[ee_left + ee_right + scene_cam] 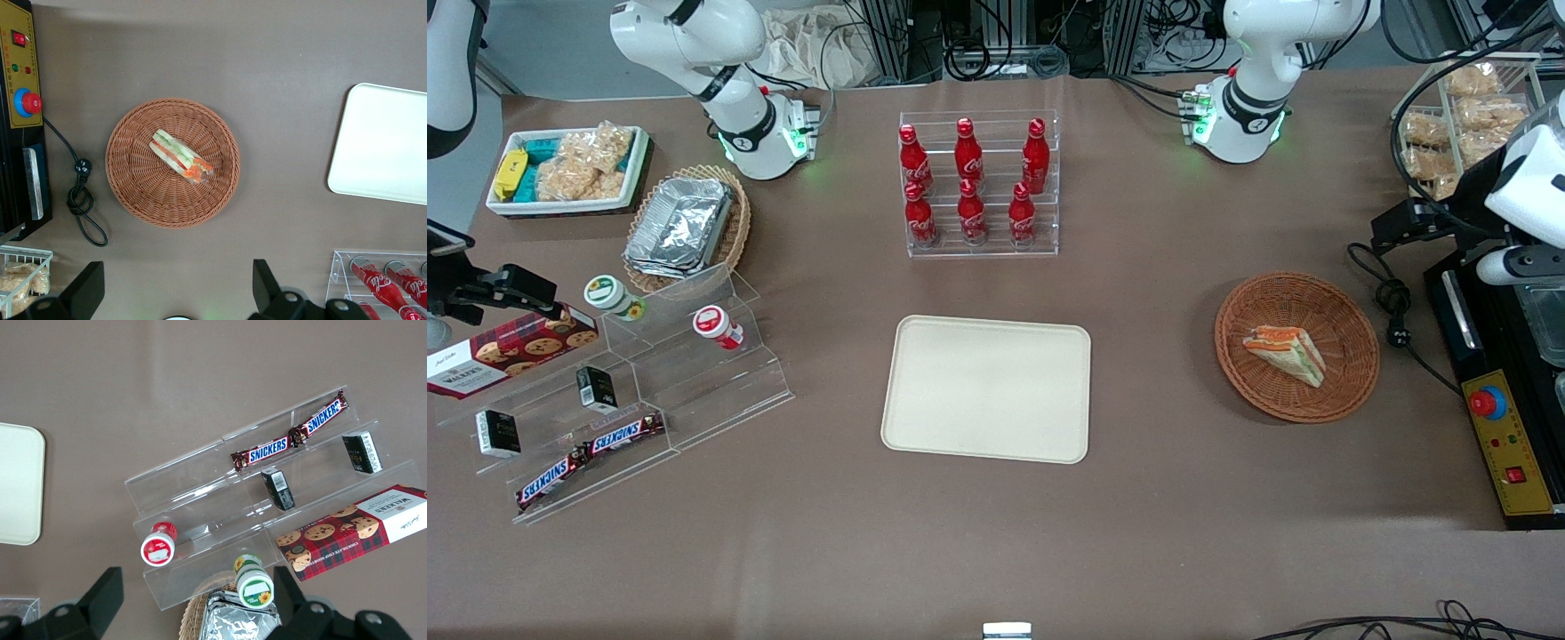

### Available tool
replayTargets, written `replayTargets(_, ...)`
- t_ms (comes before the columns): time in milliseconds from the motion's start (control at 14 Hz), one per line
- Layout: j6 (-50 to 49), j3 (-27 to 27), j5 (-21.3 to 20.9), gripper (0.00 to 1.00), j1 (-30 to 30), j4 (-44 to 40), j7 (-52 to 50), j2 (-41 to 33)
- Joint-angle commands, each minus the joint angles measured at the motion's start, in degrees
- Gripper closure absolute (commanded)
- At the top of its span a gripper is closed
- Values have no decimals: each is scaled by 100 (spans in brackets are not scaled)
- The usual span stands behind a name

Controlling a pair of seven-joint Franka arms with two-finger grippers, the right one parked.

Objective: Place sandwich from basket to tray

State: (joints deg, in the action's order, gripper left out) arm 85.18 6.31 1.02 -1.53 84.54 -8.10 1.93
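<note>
The sandwich (1286,353) (181,157), a clear-wrapped white-bread wedge with orange and green filling, lies in the round reddish-brown wicker basket (1352,356) (133,180). The cream-beige tray (987,388) (383,143) lies flat on the table beside the basket, toward the parked arm's end, with nothing on it. My left gripper (1394,226) (177,288) hangs high above the table near the basket. It is open, its black fingers (265,283) are wide apart, and nothing is between them.
A black control box (1507,444) with a red button and a coiled cable (1396,311) sit beside the basket at the working arm's end. A clear rack of red cola bottles (978,182) stands farther from the front camera than the tray. Snack shelves (631,400) lie toward the parked arm's end.
</note>
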Motion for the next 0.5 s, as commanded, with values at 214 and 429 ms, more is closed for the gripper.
replayTargets(214, -353, -51, -49, 0, 3, -96, -804, -9)
replayTargets(429, -196, -51, 12, 0, 3, 386, -2166, -8)
